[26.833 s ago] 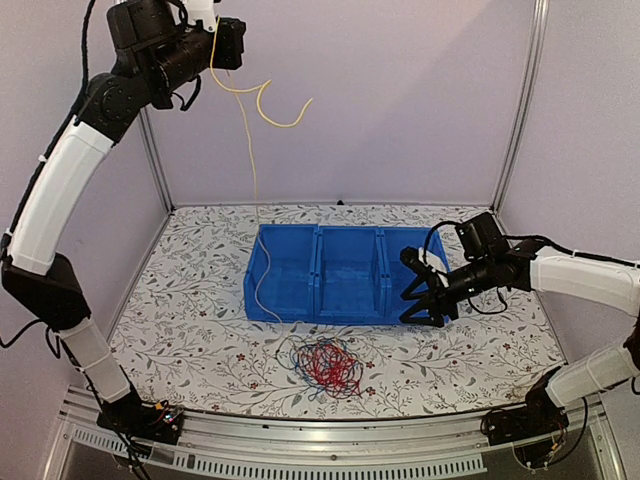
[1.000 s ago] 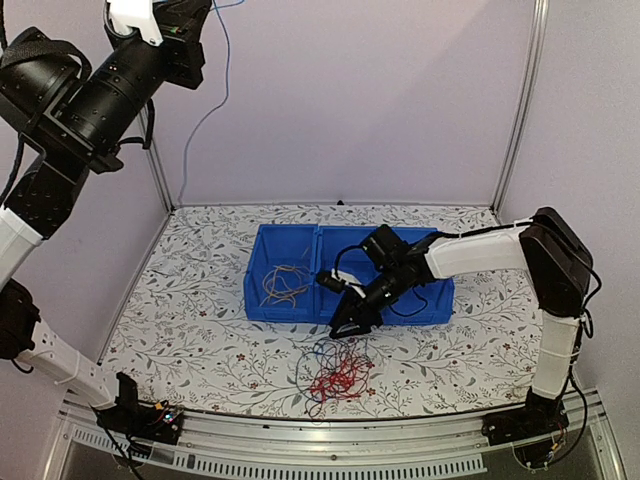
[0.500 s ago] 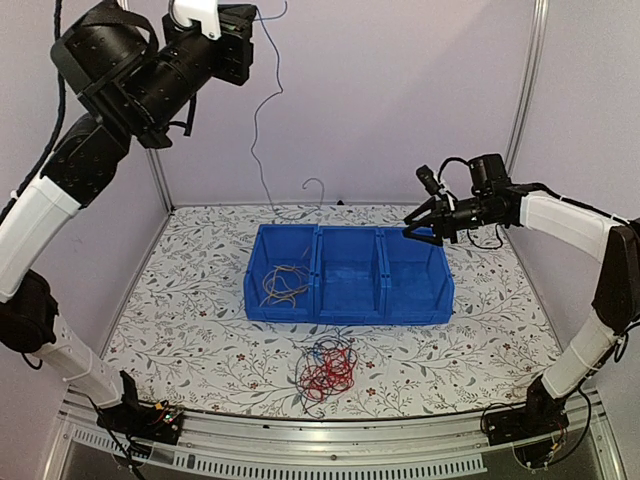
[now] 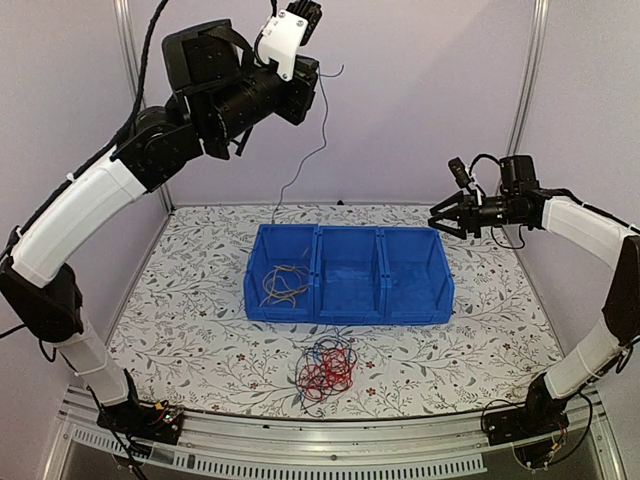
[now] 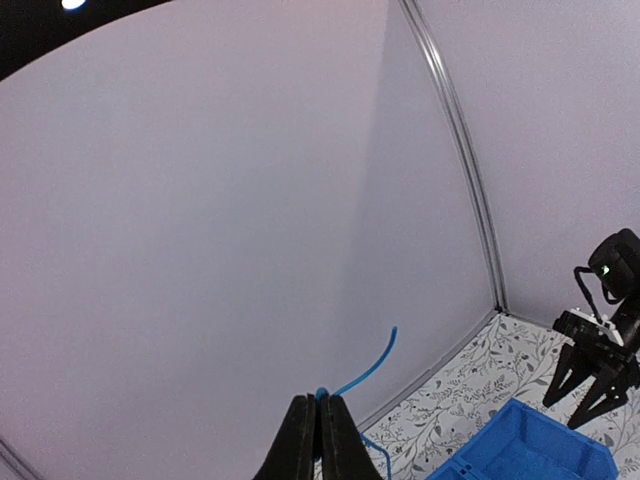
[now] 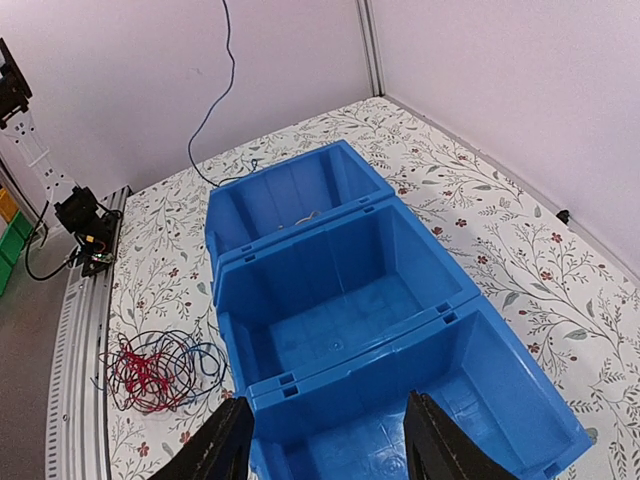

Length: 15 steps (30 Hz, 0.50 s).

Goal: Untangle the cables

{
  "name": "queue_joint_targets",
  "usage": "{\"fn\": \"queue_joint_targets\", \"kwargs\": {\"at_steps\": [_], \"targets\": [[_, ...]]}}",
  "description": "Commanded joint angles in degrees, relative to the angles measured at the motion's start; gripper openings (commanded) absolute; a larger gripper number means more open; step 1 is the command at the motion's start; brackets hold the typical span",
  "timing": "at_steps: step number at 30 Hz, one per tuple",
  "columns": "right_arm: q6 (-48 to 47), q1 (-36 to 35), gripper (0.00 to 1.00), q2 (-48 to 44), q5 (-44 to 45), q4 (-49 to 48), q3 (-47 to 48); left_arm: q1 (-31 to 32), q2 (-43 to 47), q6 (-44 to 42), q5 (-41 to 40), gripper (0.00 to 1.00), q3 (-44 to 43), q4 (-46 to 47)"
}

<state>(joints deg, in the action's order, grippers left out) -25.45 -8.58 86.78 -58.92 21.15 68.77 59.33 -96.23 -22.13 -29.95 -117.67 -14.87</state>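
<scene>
Bin (image 4: pixel 350 300) coloured blue, desk (image 4: pixel 190 330) patterned with grey leaves and red flowers on white, tangle of cables (image 4: pixel 325 368) seen in red and dark blue, tan cables (image 4: pixel 283 285), blue cable (image 5: pixel 372 366), left hand (image 5: pixel 318 400) and right hand (image 6: pixel 328 400) coloured black, arms (image 4: pixel 85 205) black and white, walls (image 4: pixel 420 100) pale lilac.

Top view overlooks the blue bin (image 4: pixel 350 308) from its near side; right wrist view looks along it from close above; left wrist view, high up, glimpses its corner.

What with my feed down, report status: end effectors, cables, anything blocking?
Left end effector shut on blue cable, raised high. Right end effector open, empty, near bin. Red-blue tangle on table; tan cables in bin's left compartment. Nothing blocking.
</scene>
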Motion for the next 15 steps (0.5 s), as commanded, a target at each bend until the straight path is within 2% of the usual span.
{"fn": "queue_joint_targets", "kwargs": {"at_steps": [1, 15], "targets": [[0.1, 0.0, 0.56, -1.0, -0.6, -1.3, -0.8, -0.7, 0.3, 1.8, 2.7, 0.00, -4.6, -0.3], [-0.4, 0.1, 0.56, -0.1, -0.3, -1.3, -1.2, -0.5, -1.4, 3.6, 9.7, 0.00, -7.6, 1.6]]}}
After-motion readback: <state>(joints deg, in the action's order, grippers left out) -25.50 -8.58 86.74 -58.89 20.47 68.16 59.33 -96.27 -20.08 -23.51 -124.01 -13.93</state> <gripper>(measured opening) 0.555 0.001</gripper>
